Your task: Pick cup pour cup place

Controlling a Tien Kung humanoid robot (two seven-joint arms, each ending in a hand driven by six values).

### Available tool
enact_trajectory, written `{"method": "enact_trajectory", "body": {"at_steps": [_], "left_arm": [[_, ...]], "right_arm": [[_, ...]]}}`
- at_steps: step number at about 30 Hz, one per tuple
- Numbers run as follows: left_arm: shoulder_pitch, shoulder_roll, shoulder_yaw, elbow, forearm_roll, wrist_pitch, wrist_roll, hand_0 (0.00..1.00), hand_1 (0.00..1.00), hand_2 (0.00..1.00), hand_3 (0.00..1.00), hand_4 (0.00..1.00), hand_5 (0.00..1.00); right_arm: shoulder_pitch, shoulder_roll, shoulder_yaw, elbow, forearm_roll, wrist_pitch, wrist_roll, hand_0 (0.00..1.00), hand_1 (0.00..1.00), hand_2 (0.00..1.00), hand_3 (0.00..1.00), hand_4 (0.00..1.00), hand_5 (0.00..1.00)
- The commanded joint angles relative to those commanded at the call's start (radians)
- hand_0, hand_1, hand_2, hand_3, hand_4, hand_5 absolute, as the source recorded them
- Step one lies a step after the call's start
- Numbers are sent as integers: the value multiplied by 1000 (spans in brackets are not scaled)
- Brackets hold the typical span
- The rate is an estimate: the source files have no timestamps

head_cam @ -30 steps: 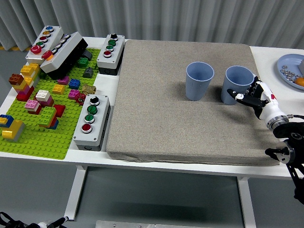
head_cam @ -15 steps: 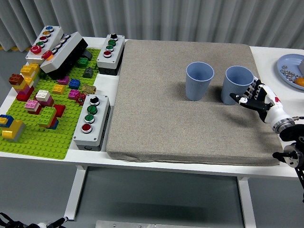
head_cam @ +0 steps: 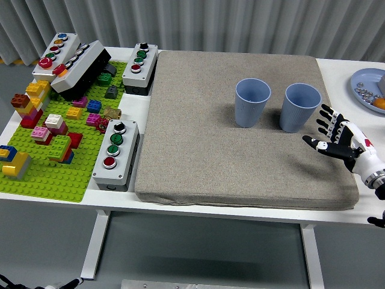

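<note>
Here we see two pale blue plastic cups standing upright side by side on a grey-brown fabric mat point(head_cam: 198, 156) that covers most of the white table point(head_cam: 144, 105). The left cup point(head_cam: 252, 103) and the right cup point(head_cam: 301, 107) are near each other but apart, both with open mouths up; we cannot tell whether either holds anything. Standing close together suits a pour from one into the other.

Our right hand point(head_cam: 340, 137) hovers over the mat's right edge, just beside the right cup and not touching it. Its fingers point(head_cam: 325, 119) are spread wide and grasp nothing, the palm turned toward that cup. We judge the hand is drawing back from the nearer cup. The left arm is mostly out of view.

At the table's left, a green studded baseplate point(head_cam: 48, 174) carries scattered coloured bricks, and grey push-button boxes point(head_cam: 117, 154) lie around it, well away from the cups. A blue plate point(head_cam: 361, 90) with small items sits at the far right edge, near the hand's path, so a swing outward could catch it.
</note>
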Motion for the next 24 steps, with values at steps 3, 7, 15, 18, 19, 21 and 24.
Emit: {"method": "enact_trajectory", "body": {"at_steps": [3, 7, 15, 18, 19, 21, 24], "left_arm": [[3, 0, -2, 0, 0, -1, 1, 841, 844, 873, 776, 588, 998], [4, 3, 0, 0, -3, -2, 2, 841, 844, 873, 776, 588, 998], [-5, 15, 8, 0, -5, -5, 3, 845, 845, 873, 776, 589, 998], [-9, 18, 4, 0, -3, -6, 3, 845, 845, 873, 776, 589, 998], [-11, 17, 4, 0, -3, -6, 3, 845, 845, 873, 776, 589, 998], [-15, 16, 3, 0, -4, -6, 2, 844, 845, 873, 776, 590, 998], [-18, 12, 2, 0, -5, -7, 2, 844, 845, 873, 776, 590, 998]], "right_arm": [[22, -14, 15, 2, 9, -4, -1, 994, 965, 998, 998, 855, 272], [93, -44, 33, -9, 29, -13, -1, 994, 965, 998, 998, 855, 272], [291, -94, 82, -76, 202, -110, 2, 908, 830, 832, 792, 722, 906], [336, -87, 93, -105, 321, -191, 9, 908, 830, 832, 792, 722, 906], [342, -77, 93, -114, 342, -209, 16, 908, 830, 832, 792, 722, 906], [347, -60, 94, -128, 355, -229, 22, 891, 795, 787, 749, 700, 998], [351, -35, 95, -149, 344, -236, 25, 891, 795, 787, 749, 700, 998]]}}
